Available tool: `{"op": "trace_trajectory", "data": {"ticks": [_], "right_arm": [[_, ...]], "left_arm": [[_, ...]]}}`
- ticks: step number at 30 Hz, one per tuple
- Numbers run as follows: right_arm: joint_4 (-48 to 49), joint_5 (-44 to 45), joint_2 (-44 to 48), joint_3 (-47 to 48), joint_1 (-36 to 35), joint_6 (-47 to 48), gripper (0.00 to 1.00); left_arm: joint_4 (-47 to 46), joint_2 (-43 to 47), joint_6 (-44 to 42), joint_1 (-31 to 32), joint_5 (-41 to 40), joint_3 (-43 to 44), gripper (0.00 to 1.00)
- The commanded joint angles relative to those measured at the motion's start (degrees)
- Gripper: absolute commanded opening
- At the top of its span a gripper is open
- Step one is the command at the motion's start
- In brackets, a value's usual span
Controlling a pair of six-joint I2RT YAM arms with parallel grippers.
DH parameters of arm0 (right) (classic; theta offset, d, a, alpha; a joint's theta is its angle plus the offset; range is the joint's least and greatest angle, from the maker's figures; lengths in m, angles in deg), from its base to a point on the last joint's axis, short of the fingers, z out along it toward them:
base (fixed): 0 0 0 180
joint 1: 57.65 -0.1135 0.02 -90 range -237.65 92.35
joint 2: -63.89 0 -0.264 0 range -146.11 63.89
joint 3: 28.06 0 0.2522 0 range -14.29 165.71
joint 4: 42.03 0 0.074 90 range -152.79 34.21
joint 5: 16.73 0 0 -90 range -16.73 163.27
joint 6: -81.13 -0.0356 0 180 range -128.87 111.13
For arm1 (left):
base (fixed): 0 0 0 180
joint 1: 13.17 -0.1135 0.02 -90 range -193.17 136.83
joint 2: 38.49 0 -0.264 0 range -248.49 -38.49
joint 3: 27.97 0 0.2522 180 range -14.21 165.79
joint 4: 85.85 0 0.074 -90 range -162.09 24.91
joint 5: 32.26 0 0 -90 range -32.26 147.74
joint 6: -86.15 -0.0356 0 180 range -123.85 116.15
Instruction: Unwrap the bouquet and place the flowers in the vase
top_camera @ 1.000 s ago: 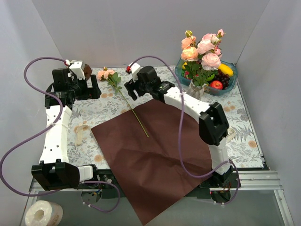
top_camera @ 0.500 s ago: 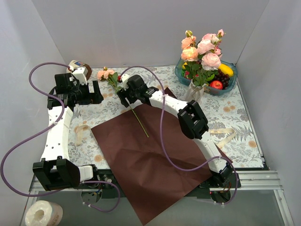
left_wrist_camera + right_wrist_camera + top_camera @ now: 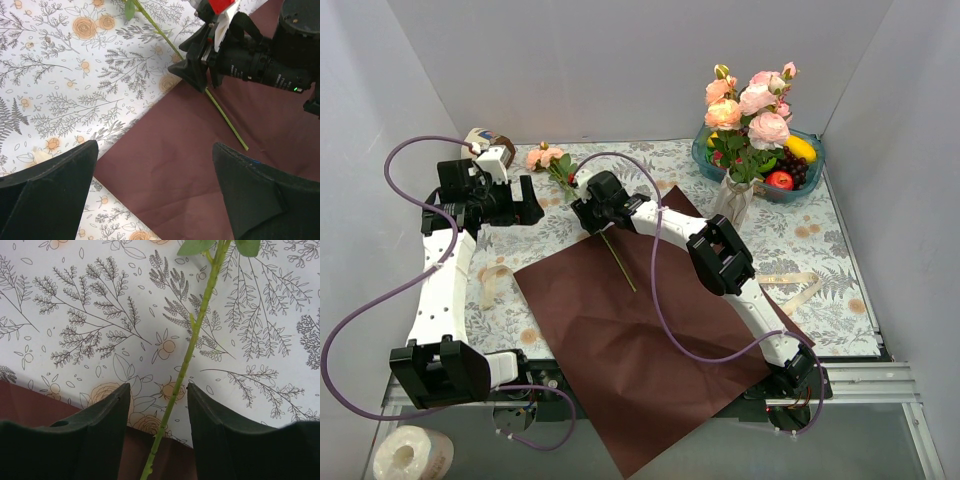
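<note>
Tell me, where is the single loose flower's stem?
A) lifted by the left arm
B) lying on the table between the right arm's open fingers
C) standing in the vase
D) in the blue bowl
B: the right wrist view shows the stem on the table, with the right gripper straddling it.

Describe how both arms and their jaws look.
Both the left arm and right arm have white links joined by black joints and motor housings. A purple cable loops alongside each. The jaws are black, broad and wedge-shaped. The right wrist carries a red-and-white tag.
</note>
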Motion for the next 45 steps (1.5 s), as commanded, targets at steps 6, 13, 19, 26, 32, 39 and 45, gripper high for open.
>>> {"op": "trace_trajectory", "data": {"ticks": [6,13,19,26,32,39,45], "right_arm": [[3.3,0.8,0.3,-0.7,0.1,-1.5,0.5],[1.7,-0.2,-0.6,-0.2,0.1,-1.6,0.42],[1.0,-0.7,-1.0,-0.3,-0.1,-1.9,0.41],[-3.6,0.1,-3.2,3.9,-0.1,-1.2,0.35],[-5.3,1.0,-4.4,5.2,-0.1,-1.9,0.24],[-4.5,3.3,-1.8,4.4,-0.4,-2.1,0.01],[-3.6,5.7,3.1,8.3,-0.4,-1.7,0.01]], "left_arm": [[1.2,3.4,-1.6,-0.1,3.5,-1.6,0.98],[2.3,0.8,0.6,-0.2,-1.2,-1.0,0.98],[-0.7,-0.4,1.4,-0.1,-4.8,-6.2,0.98],[-2.0,0.6,0.4,-0.2,-7.8,-9.3,0.98],[-3.1,1.1,-0.6,-0.2,-8.4,-11.5,0.98],[-3.7,1.3,-0.9,-0.1,-8.4,-11.5,0.98],[-2.3,2.1,-0.8,-0.1,-5.4,-10.4,0.98]]}}
